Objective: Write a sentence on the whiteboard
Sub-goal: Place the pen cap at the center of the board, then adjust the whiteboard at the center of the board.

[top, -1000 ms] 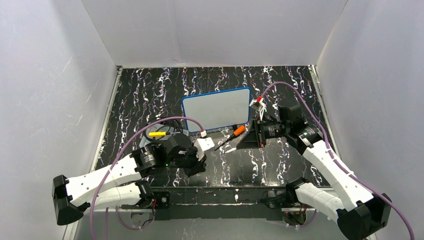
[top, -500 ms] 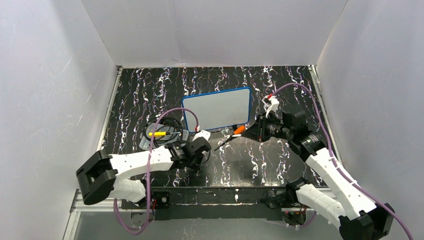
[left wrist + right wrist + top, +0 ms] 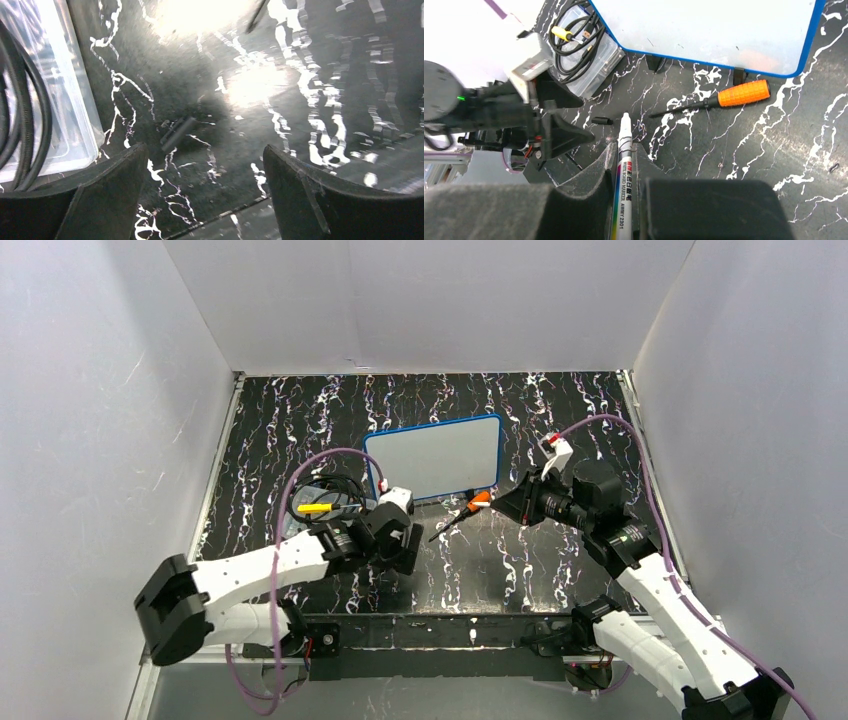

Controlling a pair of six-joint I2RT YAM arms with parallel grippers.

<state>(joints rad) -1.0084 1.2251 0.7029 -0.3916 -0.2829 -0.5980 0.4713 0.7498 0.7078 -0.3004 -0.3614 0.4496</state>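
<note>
On the table (image 3: 320,165), near left, the cap (image 3: 177,134) is now released: left gripper (image 3: 204,150) is opened wide, empty.
Uncapped marker (image 3: 621,175) is clamped in right gripper (image 3: 624,147); whiteboard (image 3: 714,30) lies blank mid-table, ready for writing.

Left claw (image 3: 202,150): jaws stand wide, nothing gripped. Bare table (image 3: 325,100) lies between them and ahead, except for one small black cap (image 3: 178,133) just ahead of the gap. Tray (image 3: 65,115) with coiled cable (image 3: 25,100) sits just beside the finger at the left of the wrist view; the other side is open.

Right claw (image 3: 624,150): marker (image 3: 623,170) clamped, jutting ahead. Screwdriver (image 3: 724,97) lies crosswise ahead-right, near the board (image 3: 719,30) edge. Left arm (image 3: 499,115) blocks ahead-left. Bare table at far right.
</note>
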